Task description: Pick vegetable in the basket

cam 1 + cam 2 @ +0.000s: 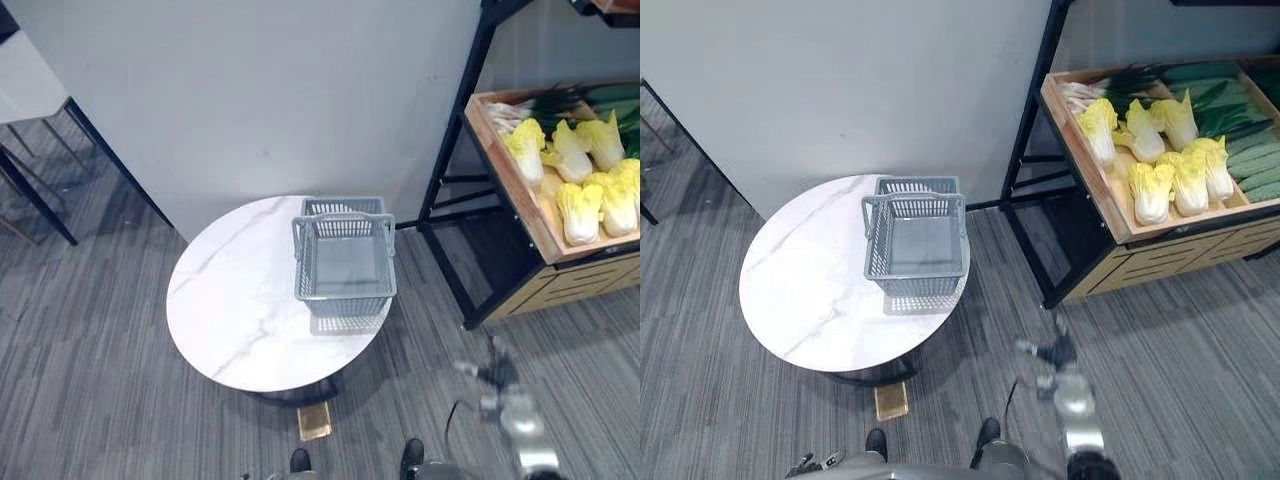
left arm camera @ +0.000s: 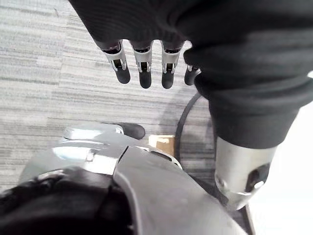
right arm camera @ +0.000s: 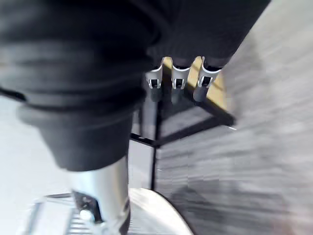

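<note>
Vegetables: cabbages [image 1: 1152, 190] with white stalks and ruffled yellow-green leaves lay side by side in a wooden crate [image 1: 1080, 150].
Crate contents: leeks [image 1: 1095, 92] lay at the back corner and cucumbers [image 1: 1258, 162] along the far side, next to the cabbages.
Crate position: it was tilted towards the room on a black metal rack [image 1: 450, 150], to the right of the table.
Basket: a grey slatted plastic basket [image 1: 345, 228] stood upright on the right part of the table, with nothing inside.
Table: a round white marble-patterned table [image 1: 230, 310] stood on grey carpet [image 1: 90, 330] before a pale wall.
Right hand: the right hand [image 1: 1050, 352] was low over the carpet between table and rack, well apart from both basket and crate; its fingers [image 3: 177, 82] were straight, side by side, holding nothing.
Left hand: the left hand [image 2: 143, 73] hung above the carpet, fingers straight and close together, empty.
</note>
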Available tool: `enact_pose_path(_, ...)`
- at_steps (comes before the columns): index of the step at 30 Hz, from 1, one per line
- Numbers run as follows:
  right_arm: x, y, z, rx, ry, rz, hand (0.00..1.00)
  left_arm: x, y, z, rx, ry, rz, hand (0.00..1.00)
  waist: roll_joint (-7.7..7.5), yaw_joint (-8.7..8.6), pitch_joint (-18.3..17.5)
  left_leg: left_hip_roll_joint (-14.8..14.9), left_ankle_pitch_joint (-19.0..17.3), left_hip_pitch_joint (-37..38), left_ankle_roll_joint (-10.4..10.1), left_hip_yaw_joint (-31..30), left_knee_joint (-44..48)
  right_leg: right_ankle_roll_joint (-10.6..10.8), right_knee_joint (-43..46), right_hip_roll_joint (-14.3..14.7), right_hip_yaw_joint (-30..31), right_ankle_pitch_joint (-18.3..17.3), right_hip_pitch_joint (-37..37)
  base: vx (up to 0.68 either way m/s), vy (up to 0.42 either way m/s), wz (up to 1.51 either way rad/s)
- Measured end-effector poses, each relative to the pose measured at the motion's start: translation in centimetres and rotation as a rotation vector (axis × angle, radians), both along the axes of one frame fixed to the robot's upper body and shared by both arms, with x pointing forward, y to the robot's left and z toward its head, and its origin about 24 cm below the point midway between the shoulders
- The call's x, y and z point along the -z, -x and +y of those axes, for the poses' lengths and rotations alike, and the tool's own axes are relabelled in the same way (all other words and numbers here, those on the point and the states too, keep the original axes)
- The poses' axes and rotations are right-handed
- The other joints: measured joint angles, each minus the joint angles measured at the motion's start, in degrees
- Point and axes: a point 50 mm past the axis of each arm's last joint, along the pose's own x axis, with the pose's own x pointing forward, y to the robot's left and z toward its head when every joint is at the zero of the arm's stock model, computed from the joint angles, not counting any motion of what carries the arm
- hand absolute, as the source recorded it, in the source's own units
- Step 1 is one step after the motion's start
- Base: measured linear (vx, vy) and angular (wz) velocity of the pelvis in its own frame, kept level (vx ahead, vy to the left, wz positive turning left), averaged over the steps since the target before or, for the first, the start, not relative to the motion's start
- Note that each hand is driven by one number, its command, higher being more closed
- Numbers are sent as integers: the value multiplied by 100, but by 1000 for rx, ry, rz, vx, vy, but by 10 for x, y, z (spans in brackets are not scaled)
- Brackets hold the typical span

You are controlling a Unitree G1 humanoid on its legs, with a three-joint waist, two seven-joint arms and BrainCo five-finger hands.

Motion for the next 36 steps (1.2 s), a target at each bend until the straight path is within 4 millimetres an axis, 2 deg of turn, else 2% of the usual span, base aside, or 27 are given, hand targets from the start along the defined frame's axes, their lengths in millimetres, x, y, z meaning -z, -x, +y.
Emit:
enact_pose_path(1,-14,-7,0,-24,53,-56,0,-1,-1,3,7,-10,-3,0,-15,3,10,-18,-7,-61,8,25,2,0,-63,-5,23,71,-19,-89,46,-18)
enact_pose_path(3,-70,-30,1,-131,270,-265,0,-2,-6,4,46,-25,-19,0,-50,2,31,-113,2,-231,42,31,2,60,-292,-36,66,314,-97,-40,45,-7)
enact_pose_path(5,-98,-44,7,-203,378,-364,0,-3,-9,5,67,-29,-27,0,-53,-18,81,-168,23,-269,70,25,-2,41,-363,-87,71,408,-106,-5,36,0)
enact_pose_path(7,-133,-61,28,-331,486,-485,0,-4,-17,4,112,-30,-40,0,-19,-12,188,-214,26,-304,75,15,5,54,-373,-106,77,446,-131,-3,32,1)
enact_pose_path(9,-169,-79,60,-477,586,-619,0,-6,-27,4,160,-41,-63,0,-21,37,362,-230,47,-384,104,3,4,34,-374,-112,77,486,-202,-1,4,3)
enact_pose_path(11,-185,-86,76,-543,641,-671,0,-7,-33,4,171,-43,-76,0,-16,68,429,-231,80,-452,148,-79,1,1,-375,-113,28,538,-268,18,-3,17)
enact_pose_path(13,-212,-101,94,-622,736,-726,0,-10,-43,4,176,-47,-101,0,-15,182,615,-231,111,-551,161,-161,3,-26,-380,-111,-20,563,-317,37,-10,16)
enact_pose_path(16,-237,-122,98,-636,841,-720,0,-11,-51,3,180,-50,-120,0,-4,263,741,-240,119,-642,169,-282,20,-26,-390,-118,-51,564,-329,23,-3,18)
enact_pose_path(19,-272,-143,89,-562,919,-713,0,-15,-61,3,181,-57,-156,0,6,366,977,-251,134,-838,175,-447,95,-26,-392,-138,-147,564,-391,16,-2,25)
enact_pose_path(21,-283,-151,81,-510,938,-683,0,-16,-65,2,170,-57,-172,0,26,404,1086,-252,140,-904,177,-513,123,-26,-397,-145,-214,564,-391,8,-1,23)
enact_pose_path(27,-291,-166,63,-411,1016,-585,0,-18,-70,2,136,-60,-195,0,54,494,1310,-259,141,-1039,178,-655,133,-26,-452,-143,-269,564,-419,23,-1,10)
enact_pose_path(36,-302,-175,47,-313,1002,-522,0,-20,-79,0,144,-76,-214,0,112,525,1460,-259,180,-1233,185,-819,129,-27,-462,-140,-351,564,-511,18,-2,9)
